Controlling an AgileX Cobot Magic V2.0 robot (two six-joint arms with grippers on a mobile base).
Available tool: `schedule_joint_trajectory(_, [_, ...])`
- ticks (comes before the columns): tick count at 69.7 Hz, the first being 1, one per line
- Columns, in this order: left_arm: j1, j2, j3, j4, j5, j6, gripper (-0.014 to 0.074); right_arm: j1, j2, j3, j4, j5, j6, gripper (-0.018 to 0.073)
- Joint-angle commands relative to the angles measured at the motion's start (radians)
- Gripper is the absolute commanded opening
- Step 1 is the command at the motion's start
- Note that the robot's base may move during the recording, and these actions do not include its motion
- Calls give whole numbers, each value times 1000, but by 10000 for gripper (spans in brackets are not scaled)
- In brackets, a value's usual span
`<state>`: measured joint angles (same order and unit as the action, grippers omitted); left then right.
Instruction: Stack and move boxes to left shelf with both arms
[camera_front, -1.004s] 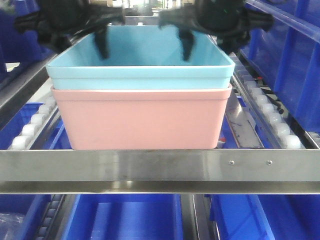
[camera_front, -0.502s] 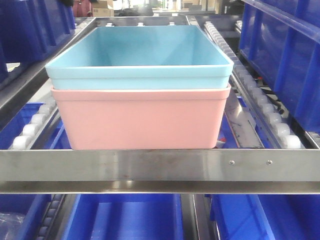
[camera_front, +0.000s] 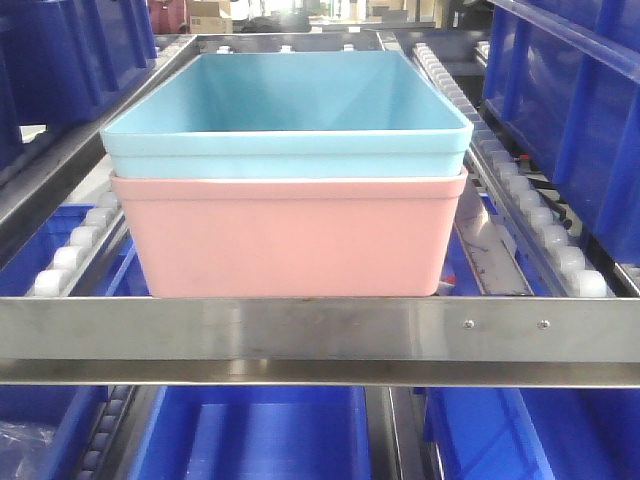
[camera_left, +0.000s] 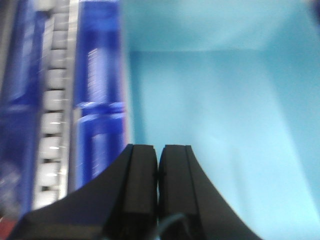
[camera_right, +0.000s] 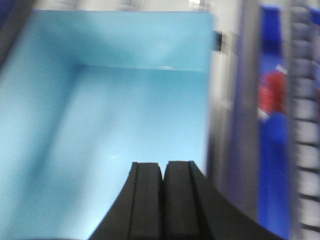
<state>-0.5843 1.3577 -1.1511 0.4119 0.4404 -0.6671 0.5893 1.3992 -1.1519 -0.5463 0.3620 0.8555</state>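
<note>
The light sky-blue rectangular plastic bin (camera_front: 287, 115) with rimmed top and rounded corners sits nested inside the matching salmon-pink rectangular plastic bin (camera_front: 290, 237), the blue rim resting just above the pink rim, so the two form one upright stack. The stack stands within the left shelf, a metal rack bay whose brushed stainless-steel front rail (camera_front: 320, 340) crosses directly in front of the pink bin's base and whose side tracks of small white rollers (camera_front: 545, 235) run along both flanks. Dark blue storage bins (camera_front: 570, 110) surround the bay at the sides and below. In the front-facing view no arm is visible. The left tool (camera_left: 158, 165) hangs above the left wall of the blue bin, its two black fingers pressed together and holding nothing; the right tool (camera_right: 163, 175) hangs above the bin's right side in the same condition, fingers together and empty. Both wrist views are blurred. Judged from this arrangement, stacking and placement are complete and the step in hand is the clearing of both arms away from the shelf. The next move calls only for keeping both tools clear of the blue rim so that the stack is not disturbed, with no further grasp apparently needed.
</note>
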Motion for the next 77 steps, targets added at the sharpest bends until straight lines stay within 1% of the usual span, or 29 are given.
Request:
schedule_joint_trajectory(1, [-5, -134, 130, 27, -232, -7, -4, 0, -159, 97, -67, -250, -14, 56])
schedule_joint_trajectory(6, [-5, -212, 244, 27, -375, -7, -4, 0, -251, 205, -124, -342, -14, 56])
schedule_joint_trajectory(10, [-5, -277, 315, 27, -440, -7, -4, 0, -314, 272, -150, -388, -14, 56])
schedule_joint_trajectory(15, [-5, -348, 388, 32, -470, -7, -4, 0, -394, 344, -164, -403, -14, 56])
schedule_joint_trajectory(18, [-5, -387, 423, 54, -472, -7, -4, 0, -441, 380, -169, -406, -14, 56])
schedule_joint_trajectory(27, [-5, -504, 527, 189, -474, -7, -4, 0, -579, 488, -208, -406, -14, 56])
schedule_joint_trajectory(30, [-5, -542, 554, 216, -474, -7, -4, 0, -618, 519, -217, -406, -14, 56])
schedule_joint_trajectory(42, [-5, -724, 658, 216, -467, -7, -4, 0, -807, 634, -229, -405, -14, 56])
schedule_joint_trajectory(51, [-5, -827, 699, 216, -470, -7, -4, 0, -906, 680, -229, -393, -14, 56])
schedule_joint_trajectory(77, [-5, -849, 702, 216, -475, -7, -4, 0, -929, 684, -229, -376, -14, 56])
